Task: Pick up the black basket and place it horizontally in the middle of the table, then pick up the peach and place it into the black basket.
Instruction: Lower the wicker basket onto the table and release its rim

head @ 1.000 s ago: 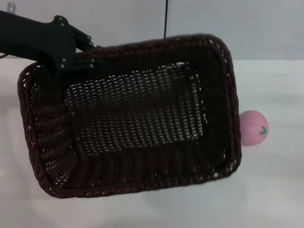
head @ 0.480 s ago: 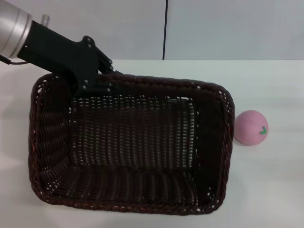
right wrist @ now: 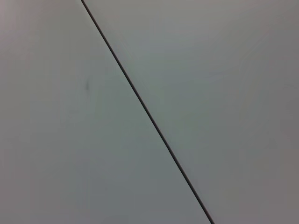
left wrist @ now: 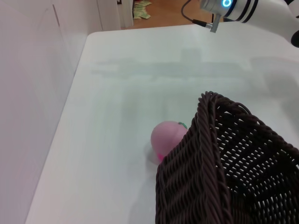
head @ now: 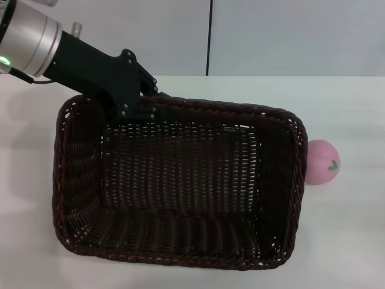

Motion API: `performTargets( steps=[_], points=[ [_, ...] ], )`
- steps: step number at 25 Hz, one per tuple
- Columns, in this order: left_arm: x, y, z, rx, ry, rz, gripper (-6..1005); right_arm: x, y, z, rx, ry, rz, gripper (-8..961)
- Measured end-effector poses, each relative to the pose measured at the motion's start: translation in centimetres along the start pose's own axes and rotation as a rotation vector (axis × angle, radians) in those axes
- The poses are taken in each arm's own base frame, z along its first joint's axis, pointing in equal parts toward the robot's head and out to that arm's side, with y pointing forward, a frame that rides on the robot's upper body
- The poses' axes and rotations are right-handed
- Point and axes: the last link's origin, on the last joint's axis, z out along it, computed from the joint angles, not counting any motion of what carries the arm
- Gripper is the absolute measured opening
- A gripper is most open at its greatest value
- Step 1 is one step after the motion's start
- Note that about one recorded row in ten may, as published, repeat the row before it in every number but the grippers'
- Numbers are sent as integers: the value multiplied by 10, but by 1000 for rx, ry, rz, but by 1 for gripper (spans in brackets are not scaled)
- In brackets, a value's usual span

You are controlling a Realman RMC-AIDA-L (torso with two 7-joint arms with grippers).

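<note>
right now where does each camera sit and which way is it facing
Head view: on the robot's head, looking forward and down at the table; the left gripper grips the far rim of the black basket, with the peach on the basket's right.
Left wrist view: on the left arm's wrist, looking across the basket's rim toward the peach; another arm's link shows at the far edge, no own fingers.
Right wrist view: on the right wrist, facing a plain panel with one dark seam; no robot parts show.
Shared: head and left wrist views both show basket, peach and table.

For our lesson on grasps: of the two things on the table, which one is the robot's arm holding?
The black basket: the left gripper clamps its far rim. The pink peach lies untouched beside the basket's right end.
</note>
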Motion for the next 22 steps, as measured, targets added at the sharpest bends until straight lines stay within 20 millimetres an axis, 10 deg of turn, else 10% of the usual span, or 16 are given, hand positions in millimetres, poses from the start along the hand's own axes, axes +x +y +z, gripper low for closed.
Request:
performTargets(
  steps=[22],
  points=[
    [7, -7, 19, 16, 22, 23, 186, 0, -2, 0, 6, 5, -3, 593]
  ],
)
